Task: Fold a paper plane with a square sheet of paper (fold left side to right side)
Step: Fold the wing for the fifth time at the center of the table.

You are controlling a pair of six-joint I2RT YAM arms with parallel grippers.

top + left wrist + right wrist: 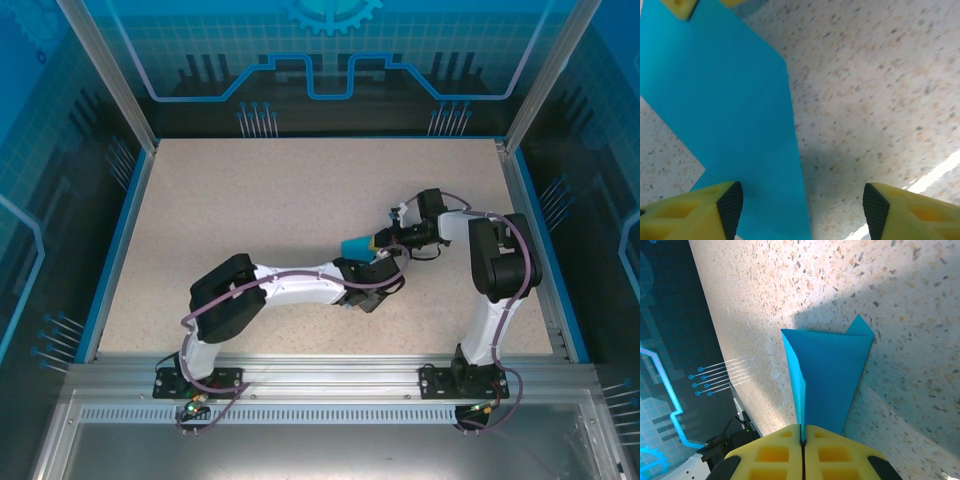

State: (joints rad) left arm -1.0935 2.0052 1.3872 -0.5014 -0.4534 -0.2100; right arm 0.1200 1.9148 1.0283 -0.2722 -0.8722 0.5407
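- The teal paper [827, 375] is already folded narrow, near the middle of the table [250, 200].
- Its end is pinched tight by the right claw [802, 432].
- The left claw [800, 205] is held wide above it, gripping nothing.
- More folds seem needed before a plane is finished.

Pincer [802, 432] at bottom edge, yellow fingers [771, 454] pressed together, clamped on near end of paper [832, 370]. Paper teal, folded, raised crease running into finger seam, far corners pointed. Rest of sheet over speckled tabletop [880, 285], shadow alongside. Dark blue wall [670, 340] on left.
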